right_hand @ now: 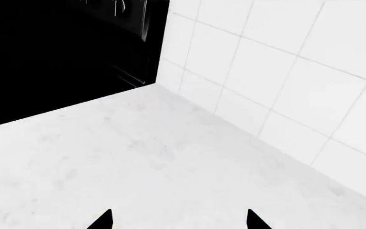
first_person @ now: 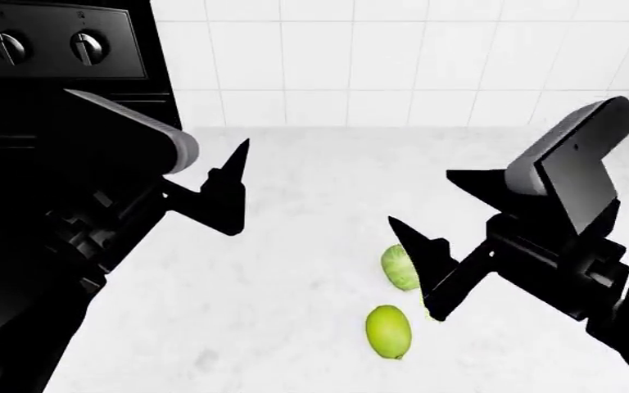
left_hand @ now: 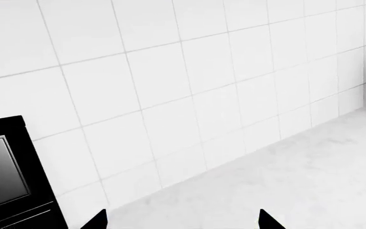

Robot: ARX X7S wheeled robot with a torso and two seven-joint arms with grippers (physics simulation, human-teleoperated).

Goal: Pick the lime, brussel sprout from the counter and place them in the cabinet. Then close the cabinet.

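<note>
Lime (first_person: pixel 388 331) is lying nearest on the counter (first_person: pixel 292 270), sprout (first_person: pixel 399 267) close by at its 12 o'clock; right gripper (first_person: pixel 429 250) is hovering beside the sprout, spread wide and empty, seemingly readying a grasp; left gripper (first_person: pixel 230 190), at 10 o'clock, is idling likewise

- Setting: a kitchen, simulator-rendered.
- White square wall tiles (first_person: pixel 402 57) with thin grey grout run behind the worktop as a backsplash.
- The counter (first_person: pixel 292 188) is a white marble-look surface with faint grey mottling, meeting the tiles at a straight edge.
- Black appliance (first_person: pixel 52 49) at the counter's left end, with two round control knobs (first_person: pixel 88 47) on its front panel.
- Produce lies on the counter: a lime (first_person: pixel 388 331) and a brussel sprout (first_person: pixel 399 268).
</note>
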